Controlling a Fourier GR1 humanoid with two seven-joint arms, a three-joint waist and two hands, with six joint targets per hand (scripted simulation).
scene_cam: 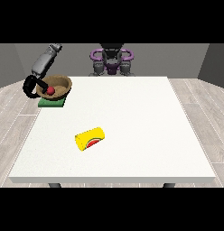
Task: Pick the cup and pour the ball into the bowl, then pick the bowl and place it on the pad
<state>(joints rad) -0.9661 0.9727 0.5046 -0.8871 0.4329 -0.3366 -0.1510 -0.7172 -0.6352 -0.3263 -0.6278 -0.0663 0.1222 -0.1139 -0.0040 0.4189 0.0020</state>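
Robot (pixel 111 61): dark grey torso, purple ring-shaped shoulder housings, grey hip blocks. Arm (pixel 45 60) at view's left: light grey segmented shell. Hand (pixel 31 85) at view's left: black, rounded outline.

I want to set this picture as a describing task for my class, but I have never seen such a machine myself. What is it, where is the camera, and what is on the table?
The camera stands across the large white table and faces a humanoid robot, small at the top. One grey arm reaches to the view's left, ending in a black hand at the rim of a round brown wooden bowl. In the bowl lies a small red ball. The bowl sits over a flat green square pad near the table's left far corner. Nearer the camera a yellow cup with a watermelon picture lies on its side. No second hand shows.
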